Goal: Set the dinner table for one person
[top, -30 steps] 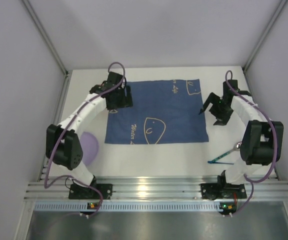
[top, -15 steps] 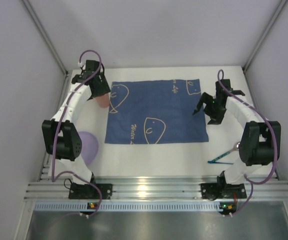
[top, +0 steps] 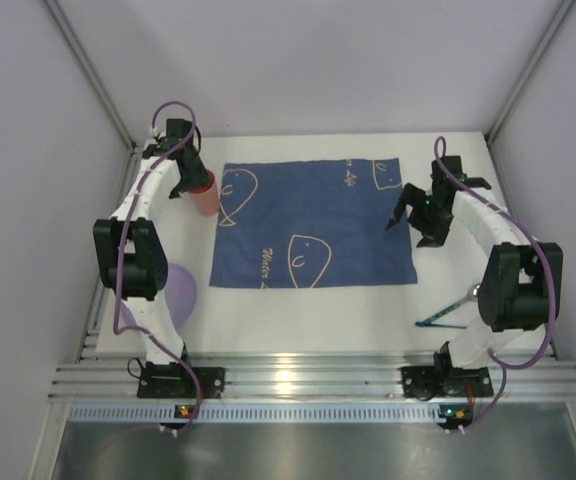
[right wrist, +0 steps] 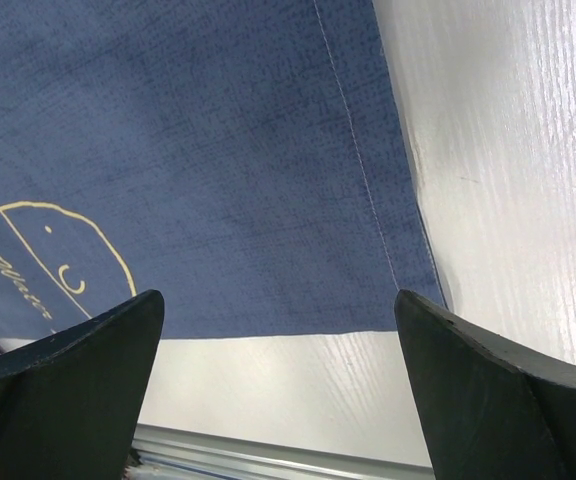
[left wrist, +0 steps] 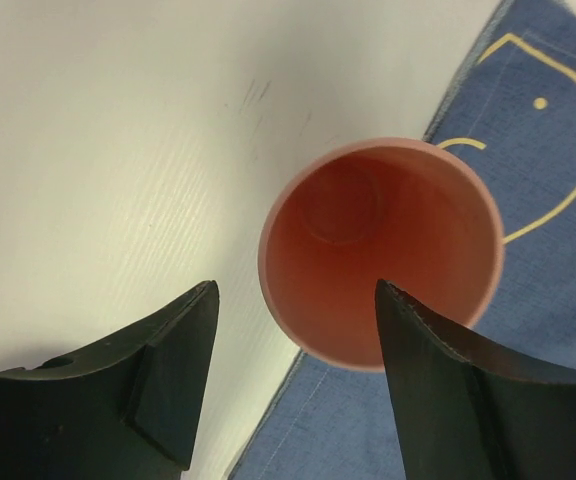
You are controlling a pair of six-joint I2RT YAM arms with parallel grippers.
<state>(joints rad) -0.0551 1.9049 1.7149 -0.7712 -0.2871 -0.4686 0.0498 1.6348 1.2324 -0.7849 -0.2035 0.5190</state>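
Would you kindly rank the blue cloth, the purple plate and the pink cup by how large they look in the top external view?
1. blue cloth, by far the largest.
2. purple plate, though the left arm hides part of it.
3. pink cup, clearly the smallest.

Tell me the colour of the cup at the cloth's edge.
The cup is salmon pink; it shows best in the left wrist view.
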